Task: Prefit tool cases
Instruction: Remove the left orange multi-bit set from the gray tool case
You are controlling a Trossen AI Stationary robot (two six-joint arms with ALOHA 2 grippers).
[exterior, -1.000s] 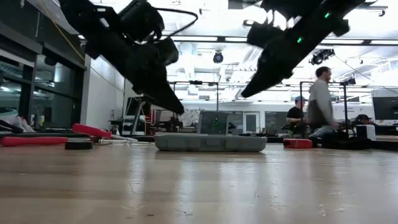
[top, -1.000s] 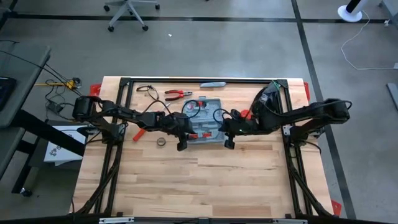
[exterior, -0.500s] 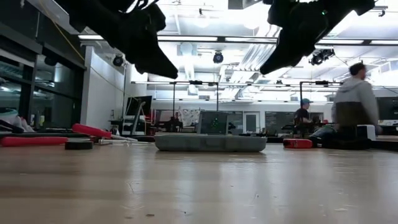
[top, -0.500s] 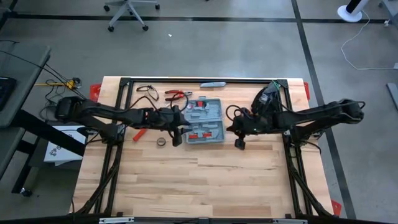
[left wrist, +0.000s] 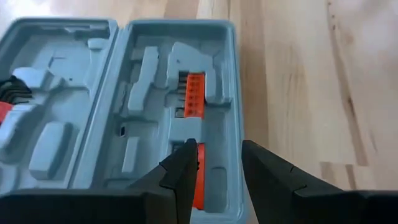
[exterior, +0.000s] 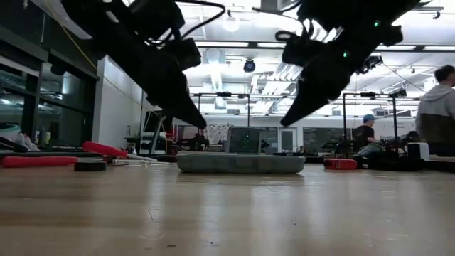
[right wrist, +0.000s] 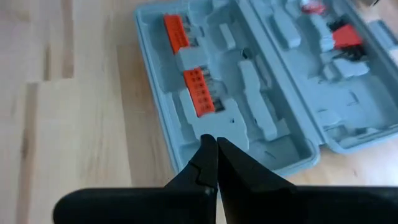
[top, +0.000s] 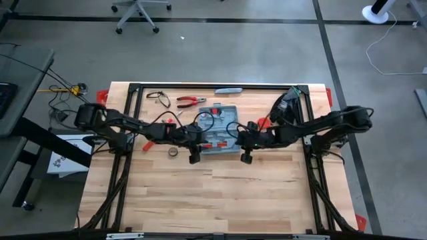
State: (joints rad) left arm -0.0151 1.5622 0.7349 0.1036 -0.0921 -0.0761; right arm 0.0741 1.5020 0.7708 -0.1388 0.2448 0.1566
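Observation:
The grey-blue tool case (top: 219, 130) lies open and flat on the wooden table, its two halves (left wrist: 168, 106) (right wrist: 249, 81) showing moulded slots, orange bit holders (left wrist: 194, 93) and a few red parts. My left gripper (left wrist: 217, 168) hovers open over the case's near left corner, its tips (exterior: 199, 122) above the rim. My right gripper (right wrist: 214, 155) is shut and hovers over the near right corner (exterior: 286, 121), also above the case. Neither gripper touches anything.
Red-handled pliers (top: 190, 101) and a grey tool (top: 230, 90) lie toward the far edge. A red-handled tool (top: 152, 142) and a small tape roll (top: 173, 151) lie left of the case. The near half of the table holds nothing. People stand in the room beyond (exterior: 435, 107).
Both grippers first drew up and outward from the case, the left toward the table's left edge and the right toward its right edge. They then came back down and inward to the case's near corners. The case has stayed where it was.

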